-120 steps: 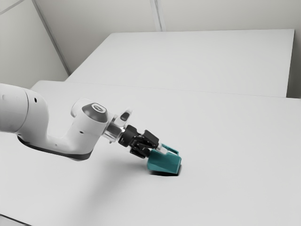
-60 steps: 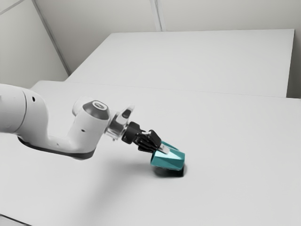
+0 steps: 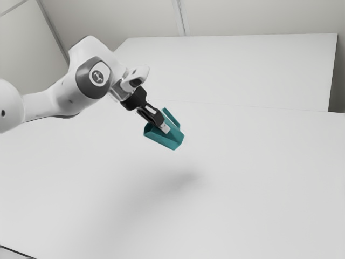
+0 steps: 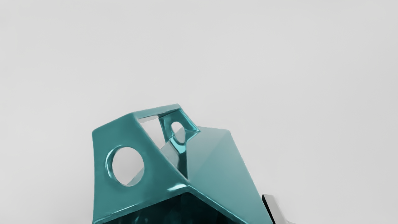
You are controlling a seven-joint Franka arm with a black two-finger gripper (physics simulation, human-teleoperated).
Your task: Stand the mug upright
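Note:
Off the table, the teal faceted mug [image 3: 171, 141] hangs tilted, its mouth toward the exterior view's left and its handle on the upper side. My gripper [image 3: 164, 128] is shut on the mug, with a light fingertip against its wall. In the wrist view, the mug [image 4: 217, 161] shows its handle with round holes and part of its dark mouth. One fingertip of the gripper [image 4: 275, 209] lies along the mug's outer wall there; the opposite one is hidden.
The white table [image 3: 259, 189] lies below, with a soft shadow under the raised mug. Another white surface [image 3: 232, 67] stands behind it, in front of pale walls.
My gripper has lifted the mug from the table and carried it up and toward the exterior view's left. The mug is more steeply tilted, and the arm has raised and changed its bend.

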